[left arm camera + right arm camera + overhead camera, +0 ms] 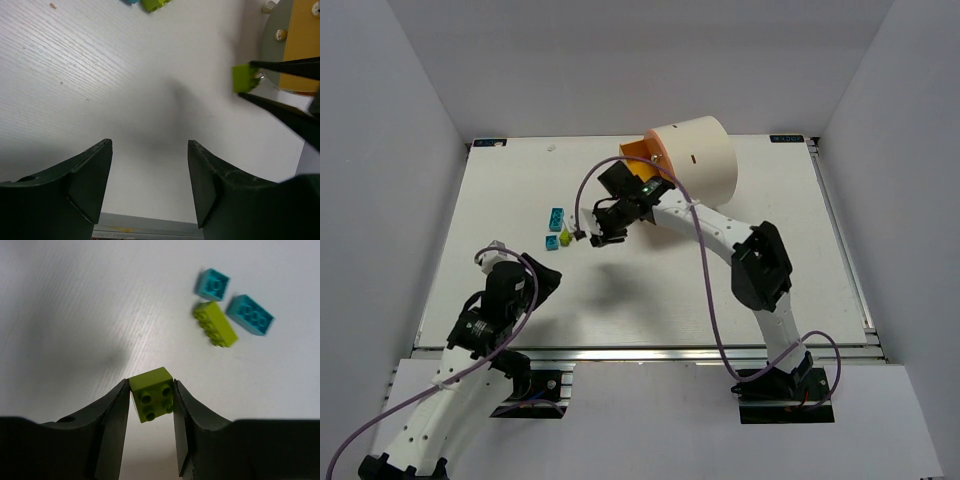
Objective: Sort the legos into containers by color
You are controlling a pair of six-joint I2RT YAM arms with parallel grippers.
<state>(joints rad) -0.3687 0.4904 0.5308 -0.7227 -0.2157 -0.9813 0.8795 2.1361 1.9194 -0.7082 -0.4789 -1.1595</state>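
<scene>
White counter [620, 300] bears three unsorted legos [215, 323] toward its left edge; right hand [151, 382] pinches a lime brick [152, 401], left hand [150, 145] gapes empty.

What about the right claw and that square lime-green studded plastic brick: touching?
Touching. The right wrist view shows the right gripper clamping the square lime-green brick from both sides, no gap.

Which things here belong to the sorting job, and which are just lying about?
Job:
held lime brick
loose lime brick
square teal brick
long teal brick
drum

Not the job:
purple cable
black corner tags
</scene>
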